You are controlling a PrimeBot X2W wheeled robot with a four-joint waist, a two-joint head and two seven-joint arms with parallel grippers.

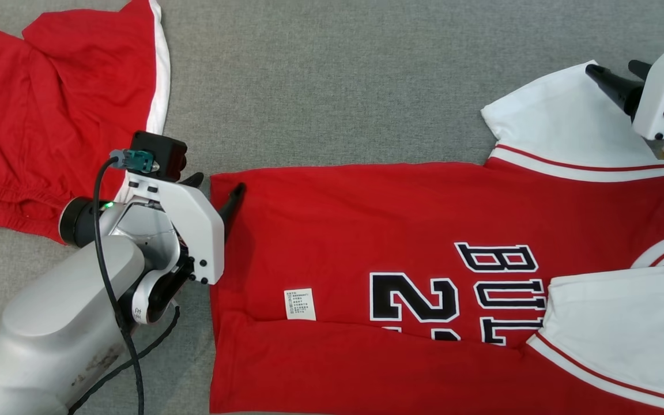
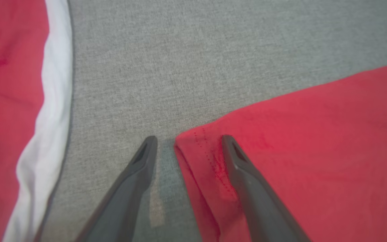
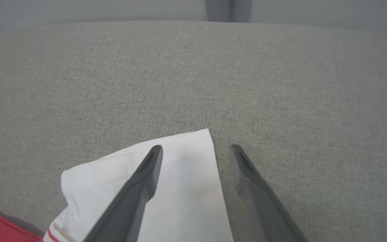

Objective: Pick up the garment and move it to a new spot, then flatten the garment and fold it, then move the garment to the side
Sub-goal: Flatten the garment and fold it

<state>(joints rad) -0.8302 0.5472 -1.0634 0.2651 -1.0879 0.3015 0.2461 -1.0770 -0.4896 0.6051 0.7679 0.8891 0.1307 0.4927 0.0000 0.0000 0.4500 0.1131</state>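
Observation:
The garment (image 1: 424,219), a red jersey with white sleeves and black lettering, lies on the grey surface with its near side folded over the front. My left gripper (image 1: 218,184) stands open at its upper left hem corner. In the left wrist view this gripper (image 2: 188,139) straddles the corner of the red cloth (image 2: 314,134), one finger over the cloth and one over bare grey surface. My right gripper (image 1: 613,68) is open at the far white sleeve (image 1: 562,127). Seen from the right wrist, that gripper (image 3: 196,148) straddles the sleeve's corner (image 3: 186,188). Neither gripper holds anything.
A second red garment with white trim (image 1: 49,115) lies crumpled at the upper left, close to my left arm, and its edge (image 2: 5,101) appears in the left wrist view. The grey fabric surface (image 1: 338,86) stretches bare behind the jersey to its far edge (image 3: 193,25).

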